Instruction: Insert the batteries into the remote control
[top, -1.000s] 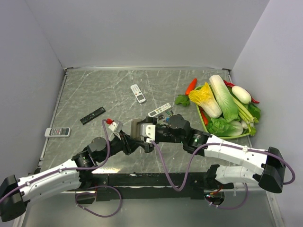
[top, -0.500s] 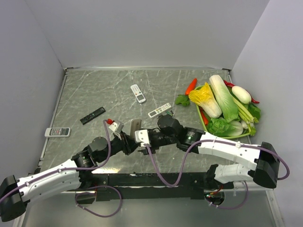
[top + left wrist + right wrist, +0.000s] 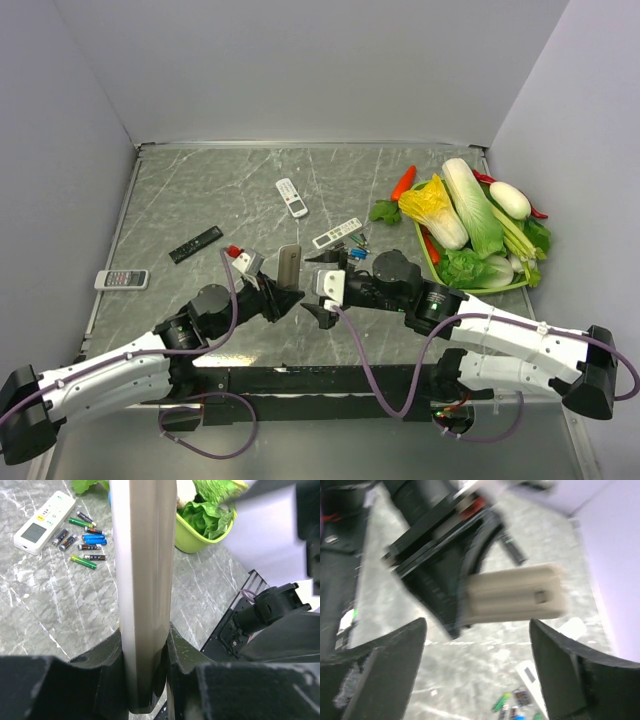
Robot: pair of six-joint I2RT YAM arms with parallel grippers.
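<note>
The remote control (image 3: 288, 265) stood upright above the table (image 3: 220, 190), its lower end clamped in the left gripper (image 3: 285, 296). The right gripper (image 3: 321, 288), which had covered it a second before, had drawn back just beside it, jaws wide and empty. We found the right wrist view blurred and the remote's front hidden. The batteries (image 3: 358, 250) lay loose by a long white remote (image 3: 337, 233). The green tray (image 3: 202, 539) held napa cabbage (image 3: 437, 212) and lettuce (image 3: 470, 268).

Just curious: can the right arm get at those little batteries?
Probably yes: the right arm has its jaws open and empty, and the batteries lie uncovered on the table close by.
</note>
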